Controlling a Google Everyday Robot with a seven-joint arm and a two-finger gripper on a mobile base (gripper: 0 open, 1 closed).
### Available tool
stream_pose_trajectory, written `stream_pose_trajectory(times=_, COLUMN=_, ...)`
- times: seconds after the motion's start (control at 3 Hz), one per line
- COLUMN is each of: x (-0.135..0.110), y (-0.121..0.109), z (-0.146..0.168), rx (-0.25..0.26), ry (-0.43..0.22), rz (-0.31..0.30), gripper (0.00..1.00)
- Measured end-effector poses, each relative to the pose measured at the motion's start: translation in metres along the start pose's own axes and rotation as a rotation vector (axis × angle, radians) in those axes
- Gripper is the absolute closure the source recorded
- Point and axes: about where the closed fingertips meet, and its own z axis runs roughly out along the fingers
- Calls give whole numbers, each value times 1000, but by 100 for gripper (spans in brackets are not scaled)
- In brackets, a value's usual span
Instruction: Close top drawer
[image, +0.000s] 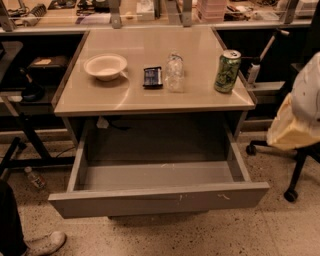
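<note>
Grey top drawer (160, 200): pulled well out past the bench's front edge, flat front showing pale scratches right of centre.
Hand (292, 122): pale shape off the bench's front right corner, apart from the drawer; whether open or closed cannot be told.
Bench (150, 100): tan top carrying a white bowl (105, 66), dark packet (152, 77), clear bottle (174, 74), and a green can (227, 71) near the right edge.
</note>
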Motion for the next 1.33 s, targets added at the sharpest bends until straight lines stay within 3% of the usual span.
stream_pose_trajectory(times=0.67, x=20, y=63, z=116, rx=-182, ry=61, rz=60, gripper=100)
stream_pose_trajectory(times=1.0, x=20, y=63, z=117, rx=-182, ry=61, rz=60, gripper=100)
stream_pose_trajectory(times=1.33, x=14, y=74, z=141, rx=-223, ry=44, rz=67, gripper=100)
